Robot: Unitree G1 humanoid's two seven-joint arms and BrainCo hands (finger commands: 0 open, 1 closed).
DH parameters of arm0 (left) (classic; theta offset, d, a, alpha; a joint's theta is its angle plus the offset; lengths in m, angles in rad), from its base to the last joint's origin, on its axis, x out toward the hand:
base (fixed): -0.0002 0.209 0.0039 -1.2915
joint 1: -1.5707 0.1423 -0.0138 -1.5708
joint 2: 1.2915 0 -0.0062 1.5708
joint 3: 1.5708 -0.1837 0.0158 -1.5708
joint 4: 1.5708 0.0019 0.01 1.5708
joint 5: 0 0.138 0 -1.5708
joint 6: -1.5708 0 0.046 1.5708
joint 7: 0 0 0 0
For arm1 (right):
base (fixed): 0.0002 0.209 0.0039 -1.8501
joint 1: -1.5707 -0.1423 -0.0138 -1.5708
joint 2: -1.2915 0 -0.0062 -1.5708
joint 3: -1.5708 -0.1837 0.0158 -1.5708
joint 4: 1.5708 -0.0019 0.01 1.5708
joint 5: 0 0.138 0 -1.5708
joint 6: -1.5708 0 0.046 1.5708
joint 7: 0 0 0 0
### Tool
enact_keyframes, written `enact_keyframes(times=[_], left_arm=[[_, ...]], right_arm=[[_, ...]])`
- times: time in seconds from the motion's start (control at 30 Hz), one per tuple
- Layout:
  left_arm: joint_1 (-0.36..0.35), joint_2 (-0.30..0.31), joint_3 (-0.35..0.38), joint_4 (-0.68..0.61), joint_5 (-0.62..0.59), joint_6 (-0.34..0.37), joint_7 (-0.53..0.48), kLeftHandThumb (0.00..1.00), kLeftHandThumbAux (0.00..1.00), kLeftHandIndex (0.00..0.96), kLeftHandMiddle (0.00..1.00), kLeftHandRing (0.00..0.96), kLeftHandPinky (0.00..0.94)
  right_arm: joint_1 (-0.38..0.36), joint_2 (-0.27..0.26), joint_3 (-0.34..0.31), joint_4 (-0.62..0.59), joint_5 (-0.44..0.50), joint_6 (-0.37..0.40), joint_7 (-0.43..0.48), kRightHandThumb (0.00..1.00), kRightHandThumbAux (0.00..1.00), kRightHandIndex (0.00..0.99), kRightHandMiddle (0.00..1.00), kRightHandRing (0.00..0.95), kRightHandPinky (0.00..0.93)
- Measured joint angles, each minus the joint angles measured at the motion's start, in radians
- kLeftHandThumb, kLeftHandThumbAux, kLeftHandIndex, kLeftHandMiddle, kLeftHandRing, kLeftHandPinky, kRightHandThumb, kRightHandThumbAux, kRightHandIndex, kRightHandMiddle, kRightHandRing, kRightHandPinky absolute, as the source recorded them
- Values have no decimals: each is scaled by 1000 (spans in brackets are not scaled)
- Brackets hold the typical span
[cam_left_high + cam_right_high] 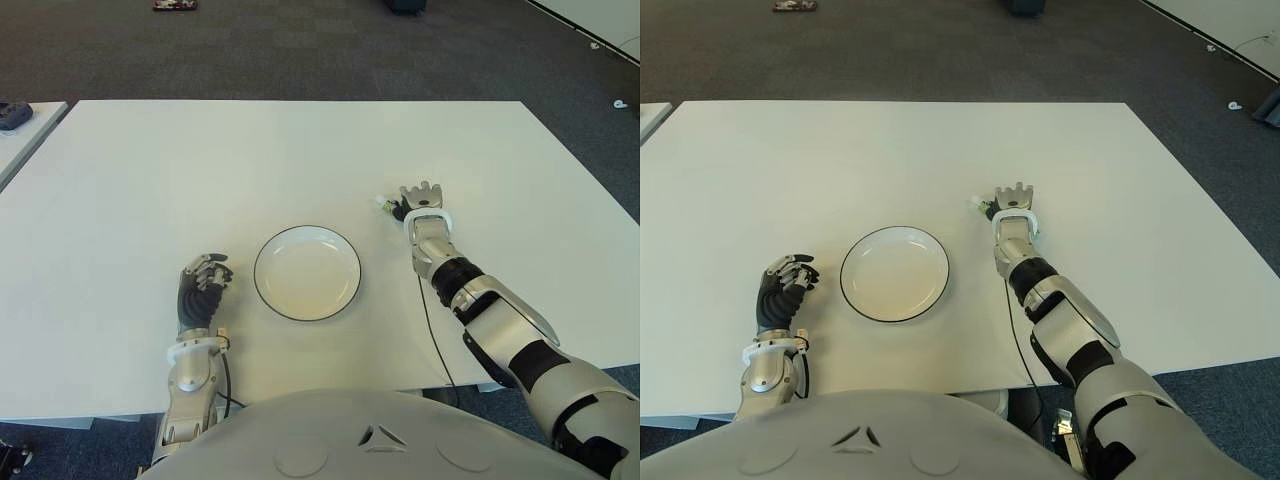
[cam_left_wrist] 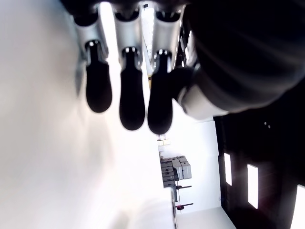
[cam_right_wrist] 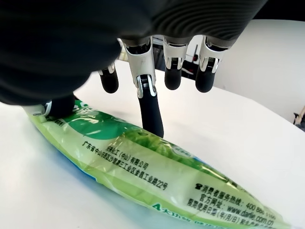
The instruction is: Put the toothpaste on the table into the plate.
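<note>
The toothpaste (image 3: 157, 176), a green and white pack with printed text, lies flat on the white table (image 1: 200, 170) to the right of the plate. Only its end (image 1: 384, 205) shows past my right hand (image 1: 424, 200), which hovers over it with spread fingers. The middle finger (image 3: 150, 112) reaches down to the pack's far side, the thumb sits at one end, and the other fingers stay raised, not closed around it. The white plate (image 1: 305, 275) with a dark rim stands empty in the middle. My left hand (image 1: 203, 285) shows to the plate's left, fingers (image 2: 131, 102) curled and holding nothing.
A second table at the far left edge carries a dark object (image 1: 12, 115). Dark carpet lies beyond the table, with a small item (image 1: 175, 5) on it. A thin cable (image 1: 432, 330) runs along my right forearm to the table's front edge.
</note>
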Motion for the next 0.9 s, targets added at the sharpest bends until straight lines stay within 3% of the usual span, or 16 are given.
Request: enact_keyframes(times=[0.9], left_arm=[[-5,-2,0,-1,11,1,13,702,719,429,569,563,536]], right_arm=[[152,-115,-12,-322,-31,10,101,641,192,0,0,0,0]])
